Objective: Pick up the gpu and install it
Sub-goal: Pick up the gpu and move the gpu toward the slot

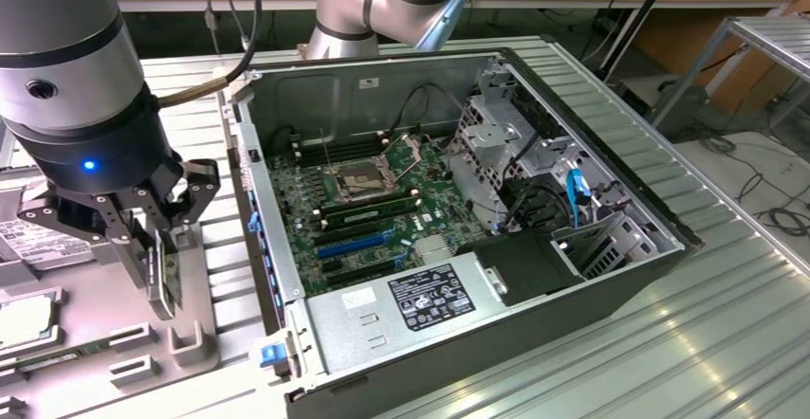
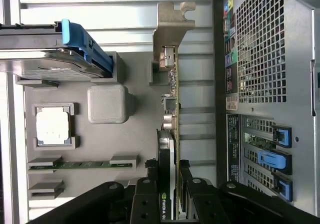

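The gpu is a slim black card standing on edge over the grey parts tray at the exterior view's left. My gripper is shut on the gpu, one finger on each flat face. In the wrist view the gpu shows edge-on, with its silver bracket at the far end and my gripper clamped around the near end. The open computer case lies to the exterior view's right, its motherboard and blue expansion slots exposed.
The grey tray also holds a hard drive with a blue clip, a processor chip and a green memory stick. The case's rear wall stands close beside the card. Another arm's base rises behind the case.
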Motion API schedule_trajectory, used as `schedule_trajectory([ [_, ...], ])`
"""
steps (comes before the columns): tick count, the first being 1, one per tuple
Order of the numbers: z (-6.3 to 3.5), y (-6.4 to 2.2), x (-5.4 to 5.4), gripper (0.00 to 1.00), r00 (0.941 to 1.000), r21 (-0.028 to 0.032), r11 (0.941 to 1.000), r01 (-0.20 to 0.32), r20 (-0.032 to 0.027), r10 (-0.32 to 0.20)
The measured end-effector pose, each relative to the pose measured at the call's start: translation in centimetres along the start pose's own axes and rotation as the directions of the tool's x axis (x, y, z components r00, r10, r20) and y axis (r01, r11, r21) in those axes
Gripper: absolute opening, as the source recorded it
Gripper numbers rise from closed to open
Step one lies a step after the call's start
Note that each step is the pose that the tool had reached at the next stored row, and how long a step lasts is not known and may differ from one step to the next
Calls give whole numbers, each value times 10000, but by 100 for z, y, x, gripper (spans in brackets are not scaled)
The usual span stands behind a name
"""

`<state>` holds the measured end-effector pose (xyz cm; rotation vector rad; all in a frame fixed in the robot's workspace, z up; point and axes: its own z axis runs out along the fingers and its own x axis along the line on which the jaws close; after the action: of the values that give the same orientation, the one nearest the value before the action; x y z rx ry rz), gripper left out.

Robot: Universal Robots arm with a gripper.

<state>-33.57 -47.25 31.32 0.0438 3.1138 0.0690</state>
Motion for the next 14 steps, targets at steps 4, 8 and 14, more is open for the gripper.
schedule_trajectory([
  [4,0,0,0,27,10000,-2,10000,0,2,0],
  [8,-2,0,0,27,10000,-1,10000,0,0,0],
  [14,-53,2,-2,27,10000,0,10000,0,0,0],
])
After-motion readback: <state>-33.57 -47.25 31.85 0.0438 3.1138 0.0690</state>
